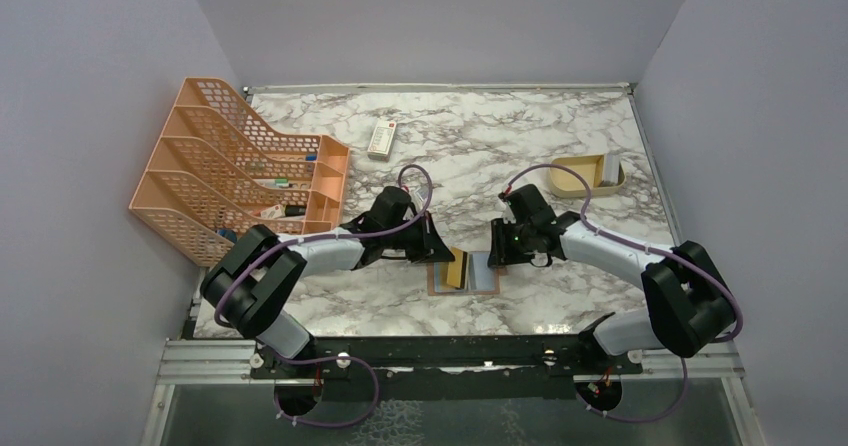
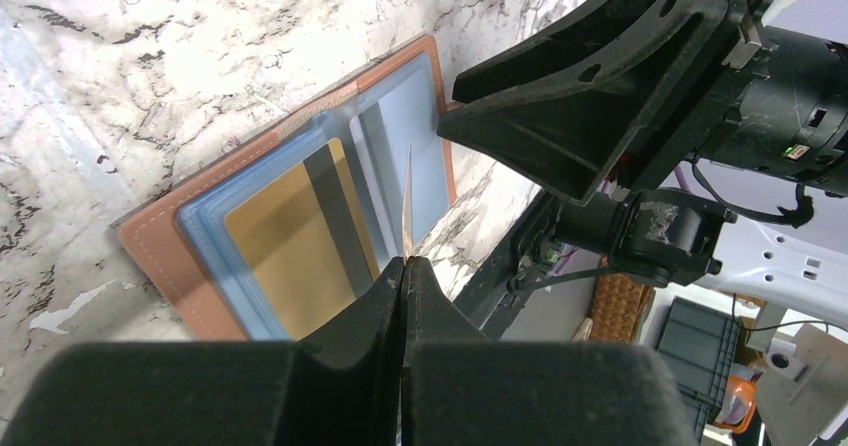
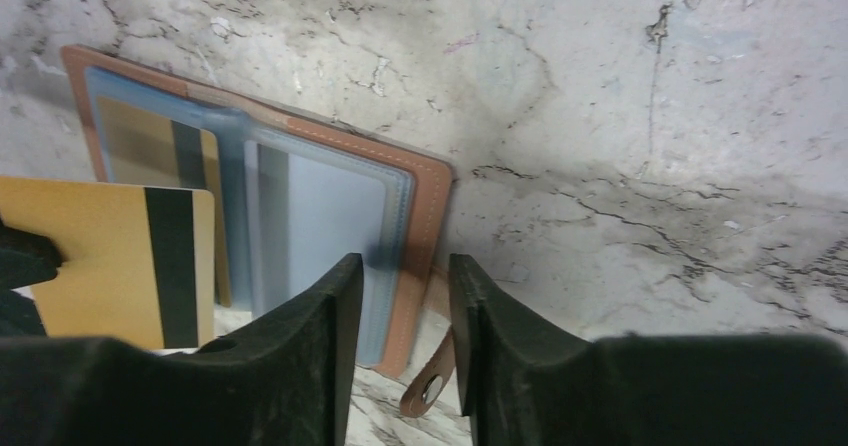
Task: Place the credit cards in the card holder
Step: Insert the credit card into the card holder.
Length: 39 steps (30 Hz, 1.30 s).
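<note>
The brown card holder point(image 3: 428, 198) lies open on the marble table, also in the top view point(image 1: 484, 276). A gold card point(image 2: 285, 251) sits in its left pocket and a grey-blue card point(image 2: 405, 126) in its right pocket. My left gripper point(image 2: 405, 262) is shut on a second gold card with a black stripe point(image 3: 110, 266), held on edge point(image 2: 408, 196) just above the holder's middle. My right gripper point(image 3: 405, 271) is open, its fingers either side of the holder's right edge and clasp tab point(image 3: 425, 391).
An orange mesh file rack point(image 1: 240, 171) stands at the back left. A white remote-like item point(image 1: 382, 138) lies at the back middle. A tan shallow box point(image 1: 585, 178) with a grey item in it sits at the back right.
</note>
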{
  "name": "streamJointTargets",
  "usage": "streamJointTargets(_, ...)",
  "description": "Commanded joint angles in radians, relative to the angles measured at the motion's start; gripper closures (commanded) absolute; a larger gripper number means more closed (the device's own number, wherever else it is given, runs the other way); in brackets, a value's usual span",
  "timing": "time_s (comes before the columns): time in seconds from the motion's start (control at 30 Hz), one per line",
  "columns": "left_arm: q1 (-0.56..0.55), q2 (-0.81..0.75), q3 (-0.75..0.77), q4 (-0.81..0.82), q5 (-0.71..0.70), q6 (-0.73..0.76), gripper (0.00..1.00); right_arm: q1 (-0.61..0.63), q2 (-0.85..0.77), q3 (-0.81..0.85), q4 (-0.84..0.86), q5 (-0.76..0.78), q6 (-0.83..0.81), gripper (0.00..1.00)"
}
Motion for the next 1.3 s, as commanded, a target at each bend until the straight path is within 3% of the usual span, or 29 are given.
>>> streamJointTargets(0.0,0.002,0.018,0.025,0.028,0.040,0.020,1.00,0.007,-0.001,0.003,-0.001,0.045,-0.009,0.69)
streamJointTargets(1.27,0.003,0.108,0.021,0.051,-0.017,-0.003,1.00,0.008,-0.049,-0.076,0.048,0.030,0.046,0.79)
